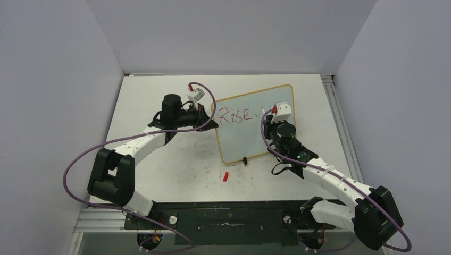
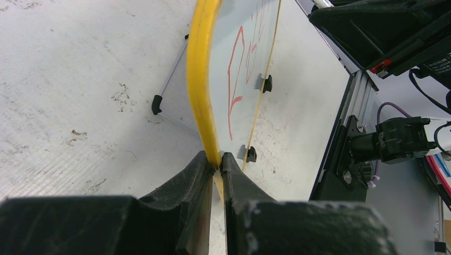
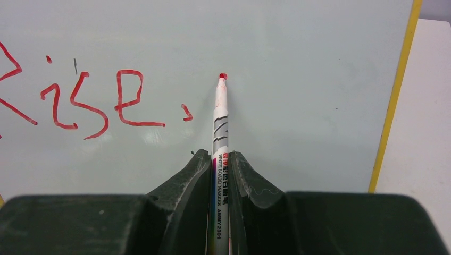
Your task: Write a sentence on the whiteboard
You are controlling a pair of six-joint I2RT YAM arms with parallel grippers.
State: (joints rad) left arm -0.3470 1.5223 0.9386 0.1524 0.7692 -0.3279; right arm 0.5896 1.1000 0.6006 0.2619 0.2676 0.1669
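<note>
Left pincer (image 2: 219,159): pressed together on the yellow left edge of the whiteboard (image 1: 266,139), which stands tilted mid-table (image 1: 159,159).
Left wrist view alone: thin prop leg (image 2: 169,74) behind the board, two black clip feet (image 2: 267,83).
Sentence (image 3: 80,101): red "Rise,".
Top view alone: small red piece (image 1: 225,176) lying before the board.
Right pincer (image 3: 219,159): pinching a white marker (image 3: 220,117), its red tip right of the comma; contact unclear.
</note>
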